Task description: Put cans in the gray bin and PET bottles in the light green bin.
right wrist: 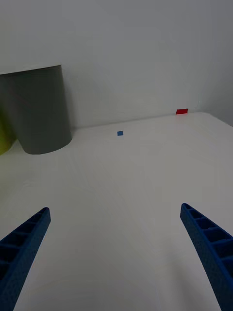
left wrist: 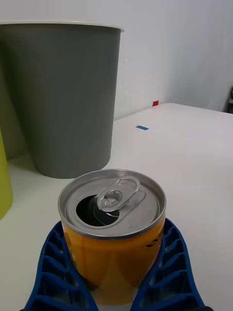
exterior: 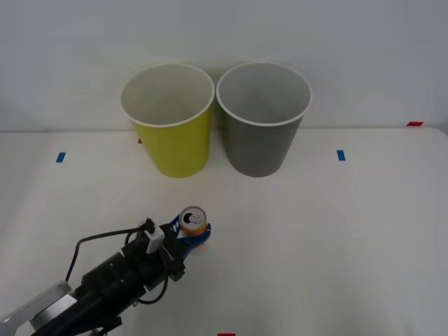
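left gripper (exterior: 198,236) pinching the can (exterior: 193,221) upright on the table (exterior: 336,245), in front of the light green bin (exterior: 171,133), gray bin (exterior: 262,129) further right. right gripper (right wrist: 116,243) spread wide, idle over bare table. could tip or slip from the curved fingers (left wrist: 167,262) if lifted fast, or clip the bin's rim.
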